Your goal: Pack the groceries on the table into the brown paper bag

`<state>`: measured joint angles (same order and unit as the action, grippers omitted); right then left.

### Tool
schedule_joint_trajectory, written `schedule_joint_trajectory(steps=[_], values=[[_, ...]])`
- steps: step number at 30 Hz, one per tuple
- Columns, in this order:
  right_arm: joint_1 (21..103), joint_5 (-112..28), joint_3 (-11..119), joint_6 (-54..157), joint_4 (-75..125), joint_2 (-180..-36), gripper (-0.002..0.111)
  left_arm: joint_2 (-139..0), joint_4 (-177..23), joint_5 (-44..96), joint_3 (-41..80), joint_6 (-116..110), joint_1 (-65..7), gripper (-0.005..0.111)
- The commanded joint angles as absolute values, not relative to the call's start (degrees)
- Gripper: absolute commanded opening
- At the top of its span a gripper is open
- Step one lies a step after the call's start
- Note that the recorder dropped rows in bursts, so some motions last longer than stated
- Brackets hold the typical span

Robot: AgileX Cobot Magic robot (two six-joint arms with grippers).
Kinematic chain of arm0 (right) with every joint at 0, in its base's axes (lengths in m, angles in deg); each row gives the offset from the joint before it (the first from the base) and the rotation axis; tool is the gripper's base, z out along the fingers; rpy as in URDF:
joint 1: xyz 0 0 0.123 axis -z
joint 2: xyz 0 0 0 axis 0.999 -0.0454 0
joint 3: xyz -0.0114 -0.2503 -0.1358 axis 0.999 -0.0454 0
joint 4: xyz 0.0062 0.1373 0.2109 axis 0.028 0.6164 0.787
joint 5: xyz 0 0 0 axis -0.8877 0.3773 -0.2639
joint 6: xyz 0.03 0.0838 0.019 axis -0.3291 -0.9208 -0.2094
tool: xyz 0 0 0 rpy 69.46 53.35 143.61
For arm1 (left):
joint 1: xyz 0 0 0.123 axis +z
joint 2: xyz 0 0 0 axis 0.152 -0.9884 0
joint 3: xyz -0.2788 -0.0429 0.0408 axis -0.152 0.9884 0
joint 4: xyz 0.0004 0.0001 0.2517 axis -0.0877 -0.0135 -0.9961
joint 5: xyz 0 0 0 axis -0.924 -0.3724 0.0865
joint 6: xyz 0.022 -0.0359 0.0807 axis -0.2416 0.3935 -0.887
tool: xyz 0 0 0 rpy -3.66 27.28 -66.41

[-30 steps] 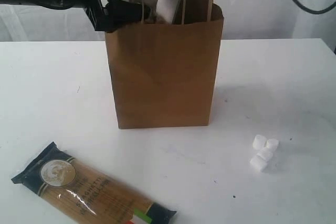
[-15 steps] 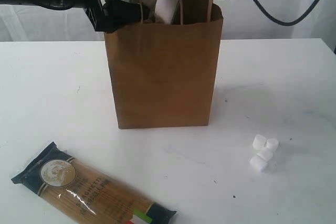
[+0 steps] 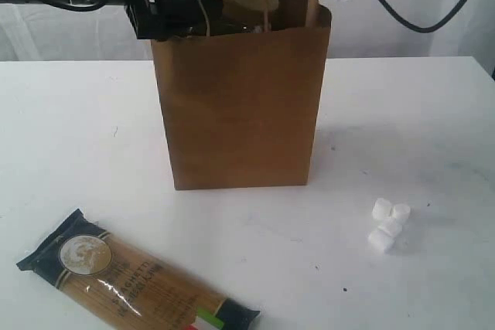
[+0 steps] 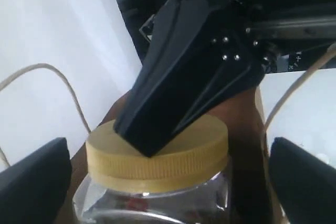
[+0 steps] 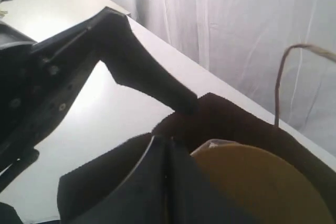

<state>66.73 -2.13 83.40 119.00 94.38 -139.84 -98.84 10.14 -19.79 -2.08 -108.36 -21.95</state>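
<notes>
So the tan-lidded clear nut jar is sitting in the mouth of the brown paper bag, with its lid poking up around rim height, right under the tip of the right tool. That tool is pinched fully closed with nothing in it. Its tip rests on top of the lid, out toward one edge. The left tool has its jaws spread wide, one finger on either side of the jar. As far as I can see neither finger squeezes it, so nothing is actually gripping the jar.

My read is that this is the push-it-down bit. To do it well I'd press straight down, slowly, with the closed tip nearer the middle of the lid. Pushing at the edge will probably tip the jar into the bag wall. The wide left tool makes a decent guide, so I'd leave it flanking the jar until the jar settles.

Watch the handle loop just beside one left finger, because snagging it could make the bag lean or lift. The paper bag is light, so no sideways shoves.

The spaghetti packet and white marshmallows lie on the table, well away from both tools.
</notes>
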Motion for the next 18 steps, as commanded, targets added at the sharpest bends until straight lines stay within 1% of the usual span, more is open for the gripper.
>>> schedule_joint_trajectory(steps=[1, 8, 14, 18], values=[[66.83, -2.26, 83.48, 118.73, 92.85, -139.16, 0.0, -98.14, 11.57, -21.25, -2.43, -109.04, -22.05, 0.105], [66.83, -3.73, 83.48, 118.73, 92.73, -136.48, 0.0, -98.01, 12.93, -18.56, -2.43, -109.16, -21.94, 0.105], [66.83, -9.51, 83.48, 118.73, 92.13, -134.22, 0.0, -95.43, 16.05, -18.37, -2.43, -109.16, -20.73, 0.105], [66.83, -10.94, 83.48, 118.73, 90.59, -134.1, 0.0, -94.85, 15.71, -16.61, -2.43, -109.16, -18.98, 0.105]])
